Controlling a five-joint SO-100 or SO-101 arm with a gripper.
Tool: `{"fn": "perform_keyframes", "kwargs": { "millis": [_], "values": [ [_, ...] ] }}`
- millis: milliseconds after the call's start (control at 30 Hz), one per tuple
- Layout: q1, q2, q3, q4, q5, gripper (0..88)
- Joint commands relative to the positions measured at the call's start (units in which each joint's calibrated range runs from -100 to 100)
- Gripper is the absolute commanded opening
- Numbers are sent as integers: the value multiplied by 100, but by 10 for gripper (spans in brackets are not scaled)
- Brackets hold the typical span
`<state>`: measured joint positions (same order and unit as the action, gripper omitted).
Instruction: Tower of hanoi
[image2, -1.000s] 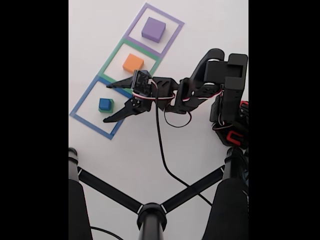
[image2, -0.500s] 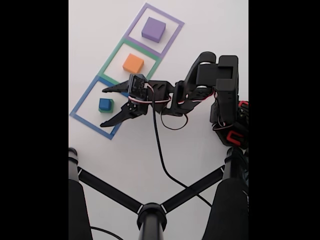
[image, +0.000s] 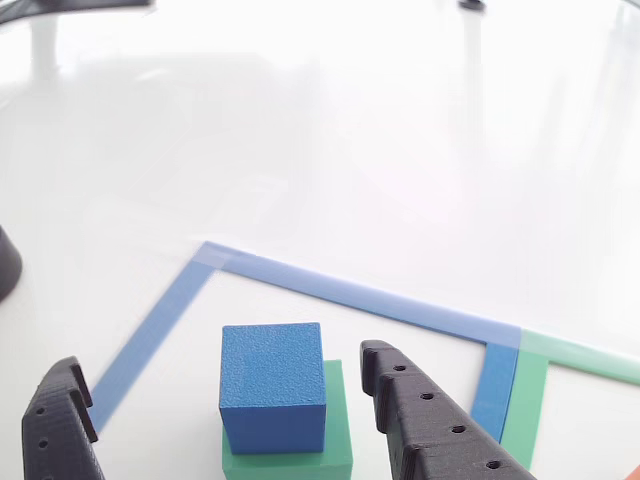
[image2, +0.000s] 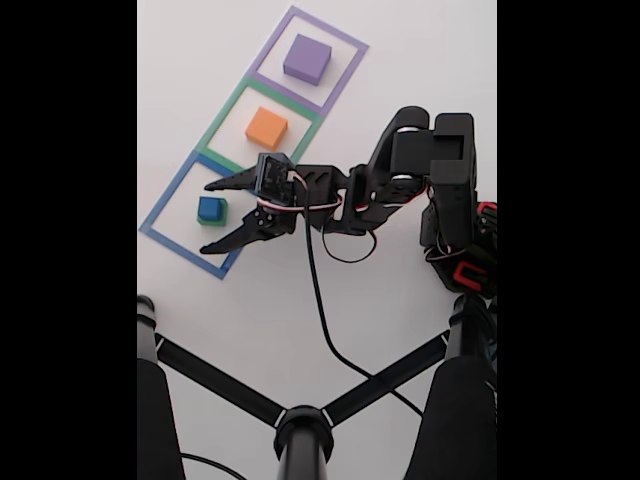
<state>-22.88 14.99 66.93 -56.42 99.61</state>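
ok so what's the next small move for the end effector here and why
Probably close on the blue cube. The end effector is open, with one finger on each side of the cube, which sits on the green block inside the blue tape square. The fingertips seem well past the cube's near face, so closing should give a good grip.

Blue cube (image: 272, 385) matte, grainy foam; table (image: 330, 150) glossy white; hand (image: 225, 425) matte black plastic
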Motion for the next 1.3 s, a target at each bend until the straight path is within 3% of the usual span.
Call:
{"fn": "perform_keyframes", "kwargs": {
  "millis": [0,767,1267],
  "values": [
    [-49,-56,-82,-117,39,260],
    [-56,-104,-82,199,39,64],
    [-64,-657,-9,660,39,27]
  ]
}}
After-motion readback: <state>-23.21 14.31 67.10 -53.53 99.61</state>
